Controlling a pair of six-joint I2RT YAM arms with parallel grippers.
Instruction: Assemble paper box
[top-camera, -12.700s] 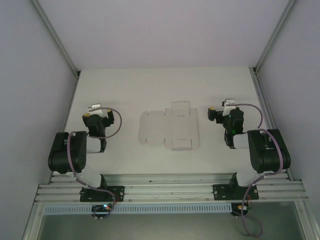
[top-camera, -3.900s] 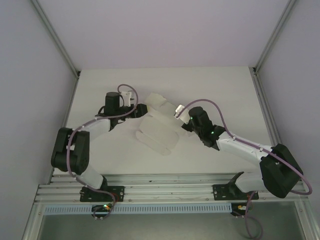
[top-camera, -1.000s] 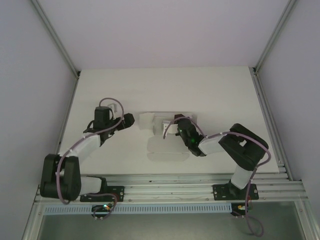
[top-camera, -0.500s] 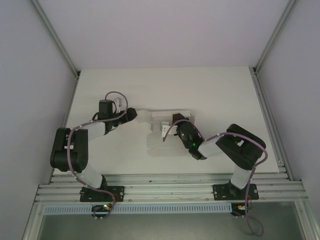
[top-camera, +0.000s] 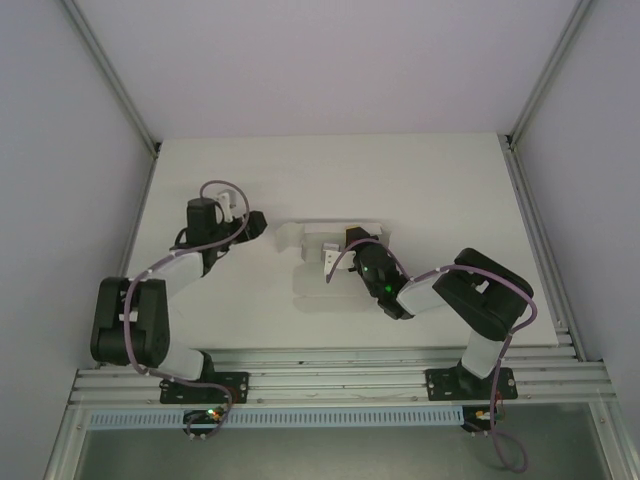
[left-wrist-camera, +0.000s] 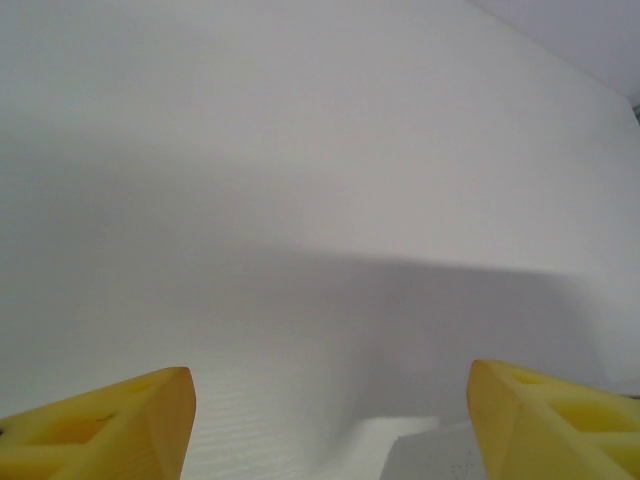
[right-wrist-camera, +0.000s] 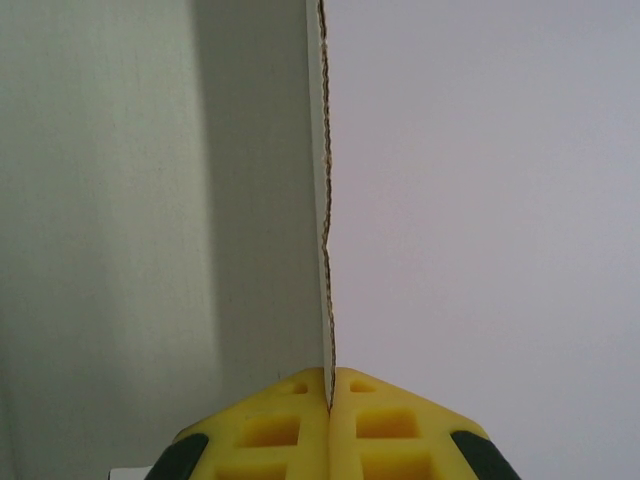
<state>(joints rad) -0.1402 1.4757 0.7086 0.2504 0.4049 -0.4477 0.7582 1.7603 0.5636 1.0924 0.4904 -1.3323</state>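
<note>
The left gripper (top-camera: 254, 226) has been drawn back, partly open. The paper box (top-camera: 318, 292) lies rightward of it, one panel edge pinched by the right gripper (right-wrist-camera: 328, 385).

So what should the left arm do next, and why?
Probably ease the left jaws rightward onto the nearest flap of the paper box. They stand open just left of it with nothing between them, while the right jaws are pinched shut on an upright panel edge. That seems to steady the box for a fold.
</note>
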